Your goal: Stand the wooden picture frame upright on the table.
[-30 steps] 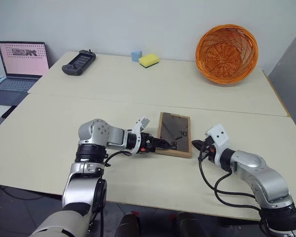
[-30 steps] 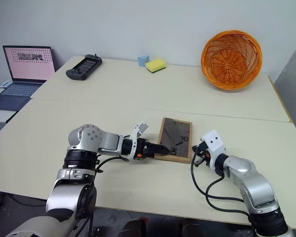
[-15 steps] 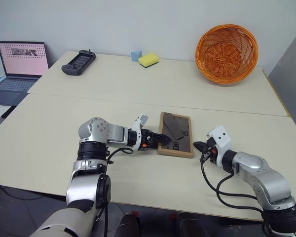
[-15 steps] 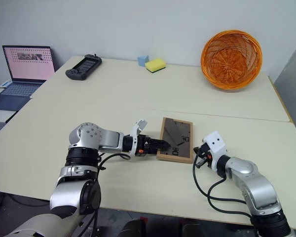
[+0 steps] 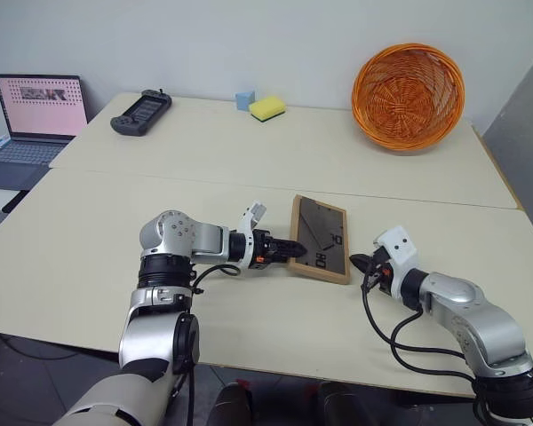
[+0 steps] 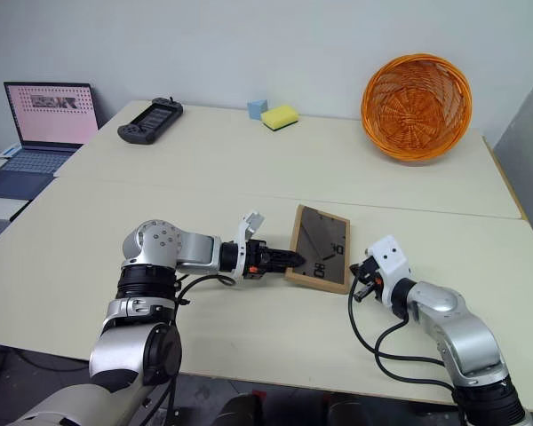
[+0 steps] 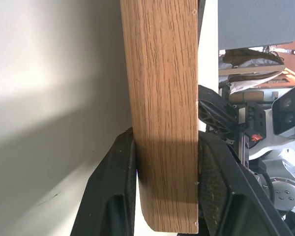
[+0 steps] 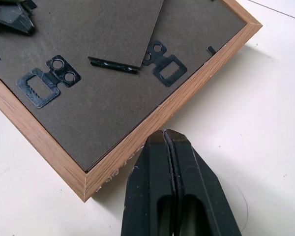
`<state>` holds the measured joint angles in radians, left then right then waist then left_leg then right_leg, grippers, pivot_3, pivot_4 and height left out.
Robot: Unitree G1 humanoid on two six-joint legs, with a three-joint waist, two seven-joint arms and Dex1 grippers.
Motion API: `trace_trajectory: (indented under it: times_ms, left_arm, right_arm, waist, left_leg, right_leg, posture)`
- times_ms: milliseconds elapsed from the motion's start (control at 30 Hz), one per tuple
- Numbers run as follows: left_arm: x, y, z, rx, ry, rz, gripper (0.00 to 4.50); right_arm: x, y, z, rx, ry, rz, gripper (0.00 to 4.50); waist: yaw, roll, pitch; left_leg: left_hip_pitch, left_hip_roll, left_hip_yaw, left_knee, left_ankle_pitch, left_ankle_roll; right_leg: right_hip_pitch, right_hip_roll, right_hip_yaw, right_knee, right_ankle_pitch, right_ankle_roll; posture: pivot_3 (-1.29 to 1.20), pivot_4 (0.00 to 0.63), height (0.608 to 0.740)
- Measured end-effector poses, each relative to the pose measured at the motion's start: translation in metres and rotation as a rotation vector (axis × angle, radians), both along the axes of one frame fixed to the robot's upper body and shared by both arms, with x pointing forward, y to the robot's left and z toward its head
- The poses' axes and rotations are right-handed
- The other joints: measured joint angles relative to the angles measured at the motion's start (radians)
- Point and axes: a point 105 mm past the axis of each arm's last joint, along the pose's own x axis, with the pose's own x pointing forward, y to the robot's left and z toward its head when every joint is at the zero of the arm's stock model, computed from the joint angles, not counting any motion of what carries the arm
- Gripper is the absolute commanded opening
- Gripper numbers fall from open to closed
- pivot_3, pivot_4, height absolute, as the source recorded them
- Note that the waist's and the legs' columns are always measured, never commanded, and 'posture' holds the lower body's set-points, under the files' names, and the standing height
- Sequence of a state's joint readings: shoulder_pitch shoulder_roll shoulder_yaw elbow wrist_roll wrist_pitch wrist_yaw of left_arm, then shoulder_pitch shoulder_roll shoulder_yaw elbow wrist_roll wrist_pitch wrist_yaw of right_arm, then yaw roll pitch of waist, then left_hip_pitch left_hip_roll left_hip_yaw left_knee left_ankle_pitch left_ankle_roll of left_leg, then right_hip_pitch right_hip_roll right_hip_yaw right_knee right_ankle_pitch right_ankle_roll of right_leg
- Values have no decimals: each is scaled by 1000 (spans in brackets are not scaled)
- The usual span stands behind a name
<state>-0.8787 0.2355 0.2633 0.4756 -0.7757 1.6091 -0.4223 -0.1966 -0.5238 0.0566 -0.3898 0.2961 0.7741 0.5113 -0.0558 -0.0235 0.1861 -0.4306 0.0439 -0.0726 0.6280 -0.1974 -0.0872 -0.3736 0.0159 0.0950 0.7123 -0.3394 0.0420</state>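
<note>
Left wrist view: the left gripper (image 7: pixel 167 196) pinches 1 edge of the small light-wood picture frame (image 5: pixel 318 238), lying back-up at centre of the cream table (image 5: pixel 89 231). The right gripper (image 8: pixel 173 157), jaws together, sits beside it. An edge-only pinch may slip during tilting.

The picture frame (image 8: pixel 137 132) has a grained light-wood rim, matt grey board back and black metal hangers (image 8: pixel 49 86); the cream bench (image 5: pixel 249 151) looks smooth and matt.
</note>
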Motion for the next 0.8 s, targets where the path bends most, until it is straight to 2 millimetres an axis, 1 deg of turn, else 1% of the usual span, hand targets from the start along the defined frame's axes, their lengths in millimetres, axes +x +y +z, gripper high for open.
trace_trajectory:
  times_ms: [167,233,267,300,333,400,433,500,533,567,600,633,700,767,800]
  left_arm:
    - [0,-1,1,9,-16,-9,1316]
    - [5,6,4,20,-46,10,1316]
    - [10,14,6,32,-78,35,1316]
    - [14,18,9,41,-105,49,1316]
    - [18,22,14,50,-141,62,1316]
    - [25,26,21,70,-208,73,1316]
    - [29,29,24,81,-252,76,1316]
    - [35,33,32,117,-386,60,1316]
    - [37,33,38,140,-475,37,1316]
    - [40,33,47,172,-590,9,1316]
    - [40,33,49,180,-614,2,1316]
    - [40,34,55,188,-693,-23,1316]
    - [39,32,62,168,-752,-47,1316]
    - [38,28,71,146,-816,-69,1316]
    - [38,27,73,150,-842,-76,1316]
  right_arm:
    - [-1,-6,1,-24,-1,6,0]
    - [-4,-22,4,-66,9,6,0]
    - [-4,-35,9,-87,1,-16,0]
    - [-4,-43,13,-101,-4,-25,0]
    - [-4,-49,18,-105,-13,-28,0]
    - [-4,-53,26,-96,-25,-22,0]
    - [-4,-52,31,-85,-30,-8,0]
    - [0,-51,49,-44,-59,12,0]
    - [4,-48,61,-20,-80,21,0]
    - [8,-43,82,15,-124,38,0]
    - [9,-42,86,23,-132,43,0]
    - [10,-36,102,53,-156,66,0]
    - [10,-27,113,95,-156,102,0]
    - [7,-10,125,158,-141,175,0]
    - [5,-5,128,175,-132,198,0]
  waist:
    - [1,0,0]
    - [2,0,0]
    - [-1,0,0]
    - [-3,0,0]
    - [-4,0,0]
    - [-4,0,0]
    - [-6,0,0]
    - [-8,0,2]
    - [-8,0,2]
    - [-7,0,1]
    - [-7,0,2]
    - [-3,0,1]
    - [0,0,2]
    - [3,0,2]
    - [4,0,2]
  left_leg:
    - [0,0,0,0,0,0]
    - [0,0,0,0,0,0]
    - [0,0,0,0,0,0]
    - [0,0,1,-1,0,0]
    - [0,1,1,-1,0,0]
    - [1,1,1,-1,0,0]
    - [1,1,1,-1,0,0]
    - [0,1,2,-1,0,0]
    - [0,1,2,-1,0,0]
    - [0,1,2,-1,0,0]
    - [0,1,2,-1,0,0]
    - [0,1,1,-2,0,0]
    - [-1,1,1,-2,0,0]
    - [-3,0,1,-2,0,0]
    - [-3,0,1,-2,0,0]
  right_leg:
    - [0,0,0,0,0,0]
    - [0,0,0,-1,0,0]
    - [0,0,0,-1,0,0]
    - [0,0,0,-1,0,0]
    - [0,1,0,-1,0,0]
    - [0,1,0,-1,0,0]
    - [0,1,1,-1,0,0]
    - [-1,0,2,-1,0,0]
    - [-1,0,2,-1,0,0]
    - [-1,0,1,-1,0,0]
    - [-1,0,1,-1,0,0]
    - [0,0,1,-1,0,0]
    - [-1,0,1,-2,0,0]
    - [-1,0,1,-3,0,0]
    - [-1,0,1,-4,0,0]
  posture:
    - [0,150,740]
    - [0,150,740]
    - [0,150,740]
    - [0,150,740]
    - [0,150,740]
    - [0,150,740]
    - [0,150,740]
    - [0,150,740]
    - [0,150,740]
    - [0,150,740]
    - [0,150,740]
    - [0,150,740]
    - [0,150,740]
    - [0,150,740]
    - [0,150,740]
